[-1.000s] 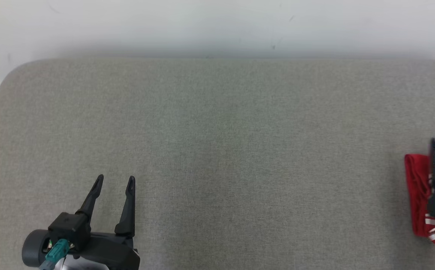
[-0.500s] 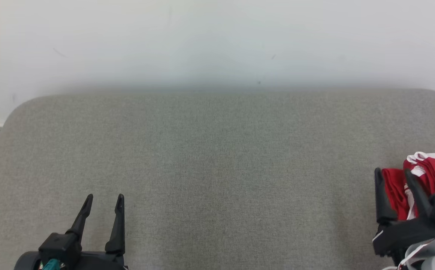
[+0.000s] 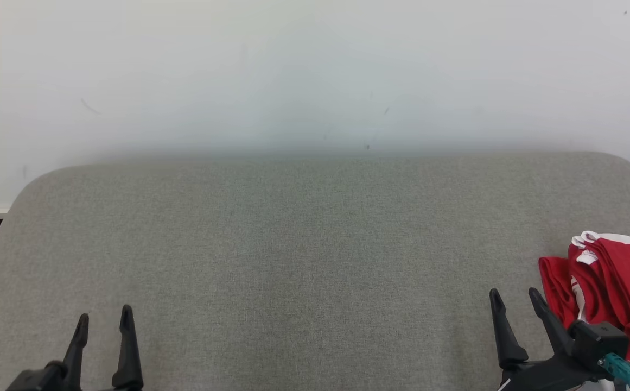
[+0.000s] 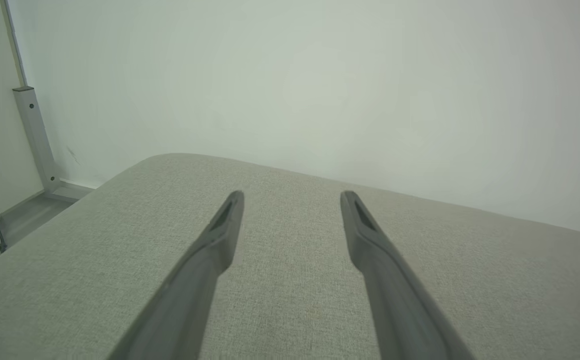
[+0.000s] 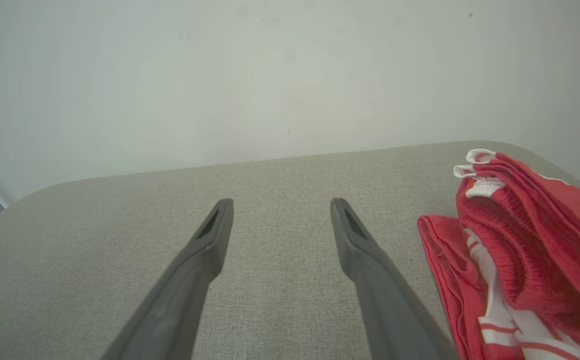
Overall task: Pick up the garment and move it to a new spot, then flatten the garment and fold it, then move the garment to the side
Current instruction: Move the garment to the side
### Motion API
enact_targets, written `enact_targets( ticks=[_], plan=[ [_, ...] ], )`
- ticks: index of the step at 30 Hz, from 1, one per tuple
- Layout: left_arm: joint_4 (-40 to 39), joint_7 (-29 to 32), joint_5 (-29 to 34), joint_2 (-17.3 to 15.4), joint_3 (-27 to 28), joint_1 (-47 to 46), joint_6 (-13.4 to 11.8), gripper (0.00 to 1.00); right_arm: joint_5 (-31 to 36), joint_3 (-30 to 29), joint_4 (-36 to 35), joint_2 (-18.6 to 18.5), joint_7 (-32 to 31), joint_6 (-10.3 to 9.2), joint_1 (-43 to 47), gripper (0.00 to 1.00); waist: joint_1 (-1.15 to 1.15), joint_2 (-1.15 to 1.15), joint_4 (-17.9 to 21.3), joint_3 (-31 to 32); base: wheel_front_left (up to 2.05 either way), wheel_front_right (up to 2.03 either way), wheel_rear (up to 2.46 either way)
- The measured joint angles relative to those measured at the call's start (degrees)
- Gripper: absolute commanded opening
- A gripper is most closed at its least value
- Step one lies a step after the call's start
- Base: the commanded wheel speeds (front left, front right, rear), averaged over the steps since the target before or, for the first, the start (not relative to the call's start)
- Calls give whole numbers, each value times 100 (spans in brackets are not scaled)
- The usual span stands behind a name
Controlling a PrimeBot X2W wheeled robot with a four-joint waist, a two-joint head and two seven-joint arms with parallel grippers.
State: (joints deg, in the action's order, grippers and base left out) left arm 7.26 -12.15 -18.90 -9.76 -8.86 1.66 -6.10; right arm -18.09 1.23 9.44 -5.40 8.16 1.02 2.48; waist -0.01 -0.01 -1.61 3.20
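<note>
Surface: grey fabric-covered top (image 3: 293, 260) with rounded corners, set against a plain white wall (image 3: 293, 70).

Item: red garment with white trim (image 3: 613, 282), folded in a stack on the top. It lies just to the right of my right gripper (image 3: 513, 293), near its right finger.

Right gripper: fingers moderately parted, holding nothing, over bare fabric.

Left gripper (image 3: 104, 313): fingers parted alike, empty, well apart from the garment.

Also: grey metal post (image 4: 32, 135), ahead and to the left of my left gripper, by the wall.

Bare lab-like room, grey fabric-covered table (image 3: 293, 244) with rounded corners against a plain scuffed white wall (image 3: 315, 70), metal post (image 4: 35, 135) and floor (image 4: 17, 222) at far left.
</note>
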Motion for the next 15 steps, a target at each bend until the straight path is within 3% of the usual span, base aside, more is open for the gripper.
enact_targets(
  ticks=[15],
  plan=[
    [-64,-5,-81,-30,75,297,0,100,-1,24,8,-2,52,0,41,100,1,1,22,34,0,0,0]
  ],
)
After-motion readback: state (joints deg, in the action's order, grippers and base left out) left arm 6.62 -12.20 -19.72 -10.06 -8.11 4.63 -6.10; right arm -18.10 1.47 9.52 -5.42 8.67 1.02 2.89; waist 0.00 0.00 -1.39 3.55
